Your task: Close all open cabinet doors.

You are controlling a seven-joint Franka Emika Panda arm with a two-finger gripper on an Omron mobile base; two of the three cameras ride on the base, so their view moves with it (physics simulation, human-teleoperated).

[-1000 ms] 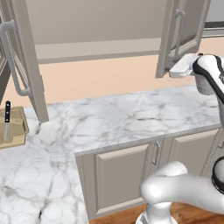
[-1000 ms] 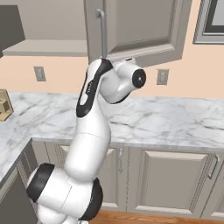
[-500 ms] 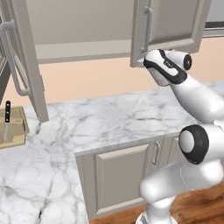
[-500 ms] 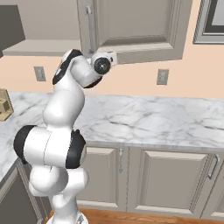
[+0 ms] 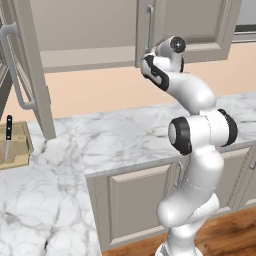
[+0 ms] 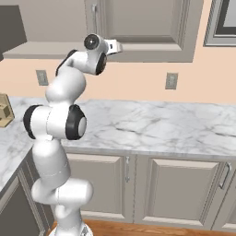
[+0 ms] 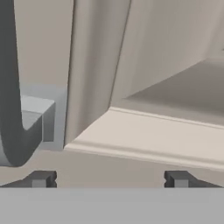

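You are looking at the arm reaching up to the wall cabinets above the marble worktop (image 5: 125, 135). The pincer (image 7: 109, 178) is standing apart: in the hand view its two dark fingertips (image 7: 41, 178) are sitting wide of each other with nothing between them. They are pointing at the lower corner of a cabinet door (image 7: 144, 74), right by the foot of its silver bar handle (image 7: 13, 109), which is curving down at the left of that view.

In the left base view the white hand is sitting at the bottom edge of the right cabinet door (image 5: 187, 25), just below the lower end of its vertical handle (image 5: 149, 27); that door is lying flush or nearly flush with the cabinet front. You cannot tell from these views whether the hand is touching the door.

At the far left, a second cabinet door (image 5: 35, 70) is standing open, swung out over the worktop with its long handle (image 5: 15, 65) facing you. Beside it on the worktop a wooden knife block (image 5: 14, 145) is resting with a black-handled knife (image 5: 8, 131) in it.

In the right base view a wall outlet (image 6: 171, 80) is showing on the peach wall.
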